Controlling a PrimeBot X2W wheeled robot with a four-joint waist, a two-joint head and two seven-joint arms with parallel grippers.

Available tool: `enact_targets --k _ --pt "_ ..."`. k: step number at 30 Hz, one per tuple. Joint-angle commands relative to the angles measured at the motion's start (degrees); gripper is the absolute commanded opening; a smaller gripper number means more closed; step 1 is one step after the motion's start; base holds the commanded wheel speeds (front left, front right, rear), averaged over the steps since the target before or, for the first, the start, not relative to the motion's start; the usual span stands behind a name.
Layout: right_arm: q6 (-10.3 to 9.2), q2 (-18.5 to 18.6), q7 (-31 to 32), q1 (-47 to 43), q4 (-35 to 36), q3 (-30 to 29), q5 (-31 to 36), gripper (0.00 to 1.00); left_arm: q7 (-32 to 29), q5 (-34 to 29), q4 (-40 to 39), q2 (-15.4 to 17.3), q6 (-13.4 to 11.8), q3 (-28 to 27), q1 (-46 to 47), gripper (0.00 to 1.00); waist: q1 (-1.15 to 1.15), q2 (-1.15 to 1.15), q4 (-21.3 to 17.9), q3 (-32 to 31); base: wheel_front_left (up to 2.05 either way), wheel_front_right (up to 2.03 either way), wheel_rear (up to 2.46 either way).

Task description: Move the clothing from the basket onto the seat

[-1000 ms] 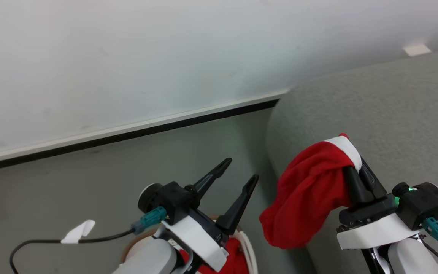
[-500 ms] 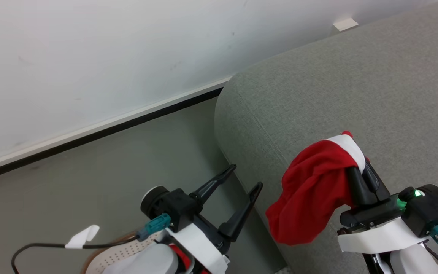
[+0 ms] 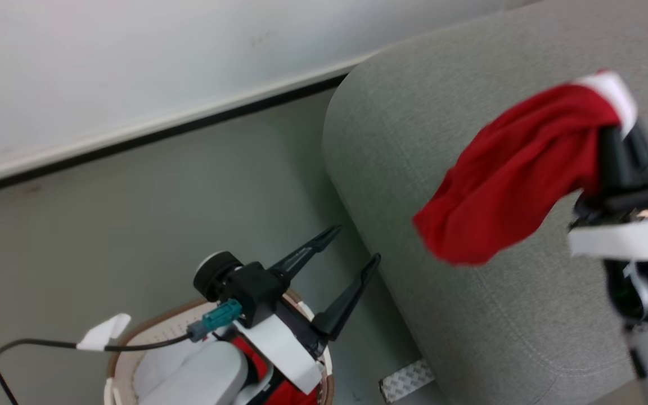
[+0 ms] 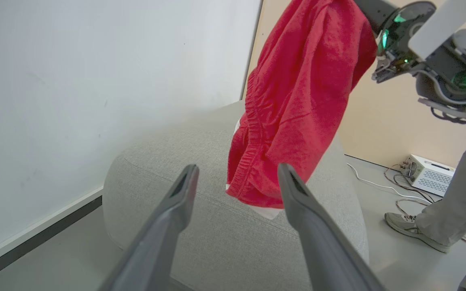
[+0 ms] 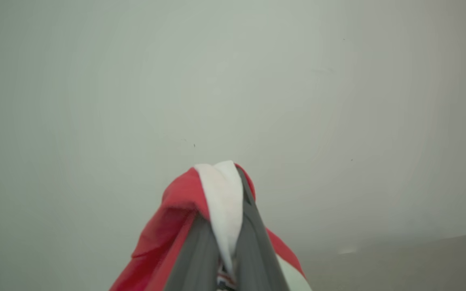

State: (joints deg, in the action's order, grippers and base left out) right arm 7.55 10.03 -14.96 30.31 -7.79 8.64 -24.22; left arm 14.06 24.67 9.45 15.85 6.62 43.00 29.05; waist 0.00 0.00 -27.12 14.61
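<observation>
At the lower left of the head view the oval cream-white perforated plastic laundry basket (image 3: 127,349) with its brown rim sits on the grey floor, near the end of the sofa. A fold of bright red fabric (image 3: 279,388) shows inside the basket under the pale left forearm, so more clothing probably waits there. The left gripper (image 3: 358,243) hovers above the basket with its 2 long dark fingers spread wide and nothing between them, likely parked there for the next pick. To its right rises the large light grey woven-fabric sofa (image 3: 470,315), rounded at its edge. Over its cushion hangs 1 bright red soft garment with white trim (image 3: 515,174), bunched and drooping, and it seems to hang apart from the upholstery. The right gripper (image 3: 625,149) has its jaws pinched tight on the white-trimmed edge. It holds that edge high, probably so that the cloth clears the sofa's rounded side. On this showing the carry is nearly done and the release onto the seat comes next. At the far right of the left wrist view a person's trouser leg (image 4: 455,202) and shoe stand on the floor.
</observation>
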Motion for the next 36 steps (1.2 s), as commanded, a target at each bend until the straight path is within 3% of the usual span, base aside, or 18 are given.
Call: enact_targets --k 1,10,19,25,32,34,36 --pt "-0.12 0.89 -0.11 2.35 -0.69 -0.67 -0.85 0.00 -0.42 -1.05 -0.60 0.86 0.29 -0.17 0.80 1.00 0.00 0.00 1.78 3.37 0.00 0.00 0.00" --pt "-0.12 8.28 0.94 18.84 -9.57 -8.94 -4.21 0.00 -2.34 -1.03 -5.94 5.47 0.37 -1.32 3.75 1.00 0.00 0.00 5.64 14.04 0.00 0.00 0.00" --pt "-0.12 12.94 5.25 28.84 -20.15 -17.03 3.82 0.00 -3.37 -1.33 -9.58 8.45 0.52 -2.45 6.85 1.00 0.00 0.00 9.26 22.51 0.00 0.00 0.00" --pt "-0.12 14.60 10.80 30.30 -28.56 -16.68 12.84 0.00 -2.75 -0.63 -10.33 9.41 0.39 -3.31 8.05 1.00 0.00 0.00 11.98 25.23 0.00 0.00 0.00" --pt "-0.13 14.76 21.61 29.46 -38.57 -14.22 13.63 0.00 -1.98 -0.18 -9.39 9.24 0.03 -3.50 8.17 1.00 0.00 0.00 12.57 25.21 0.00 0.00 0.00" --pt "-0.13 14.87 22.85 29.30 -39.97 -13.46 13.32 0.14 -1.78 -0.07 -9.14 9.06 0.00 -3.56 8.43 1.00 0.00 0.00 12.61 24.98 0.00 0.00 0.00" --pt "-0.12 15.23 22.97 29.41 -40.76 -13.20 12.91 0.43 -1.75 0.07 -8.76 9.00 -0.09 -3.59 8.32 1.00 0.00 0.00 12.53 24.46 0.00 0.00 0.00"
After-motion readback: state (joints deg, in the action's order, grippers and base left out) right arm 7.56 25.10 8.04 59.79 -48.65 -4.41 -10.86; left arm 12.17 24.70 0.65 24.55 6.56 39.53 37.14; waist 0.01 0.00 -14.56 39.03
